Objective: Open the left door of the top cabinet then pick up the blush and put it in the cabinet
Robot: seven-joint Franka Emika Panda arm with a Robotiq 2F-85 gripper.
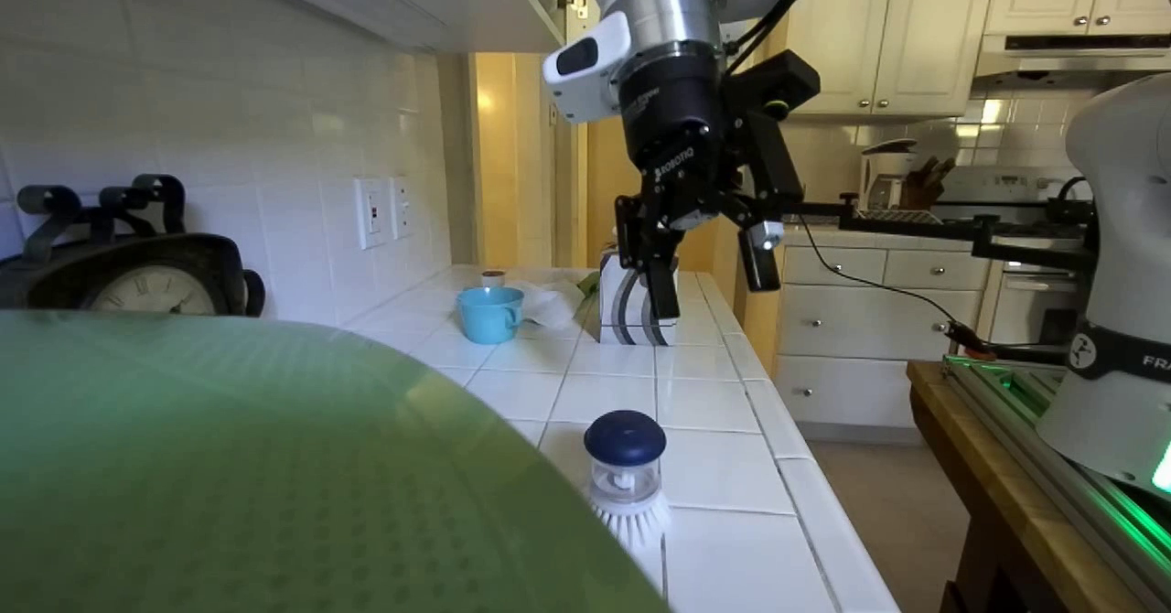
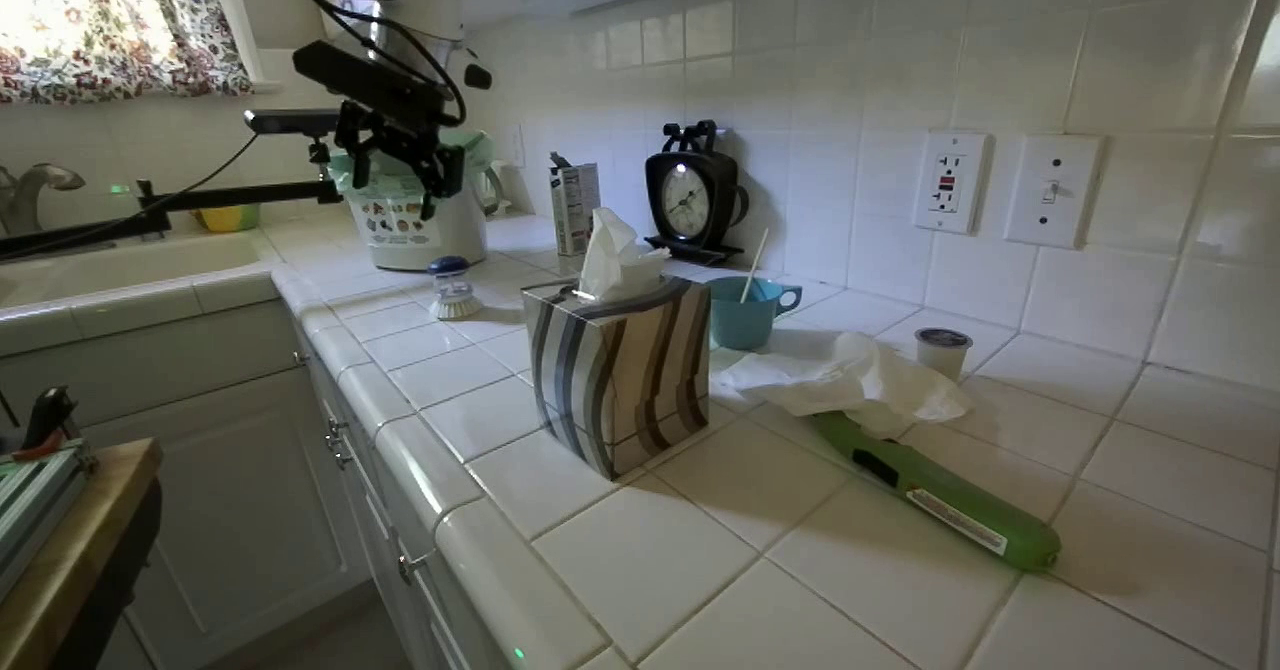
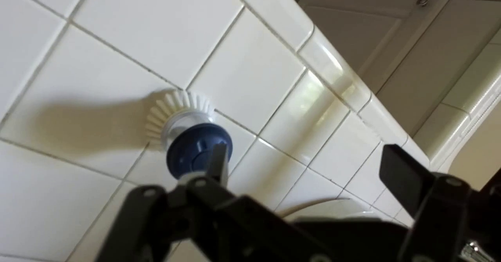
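Cabinet (image 1: 430, 5), pale cream and wall-hung, apparently stands open for loading in an exterior view. Rightward, the dark-blue-domed, clear-bodied, white-bristled brush (image 1: 626, 474), likely the "blush", rests bristles-down on the white tiled counter (image 1: 723, 558), ready to grasp. Farther right, raised, the black two-fingered gripper (image 1: 712, 282) gapes wide, empty, presumably to straddle it.
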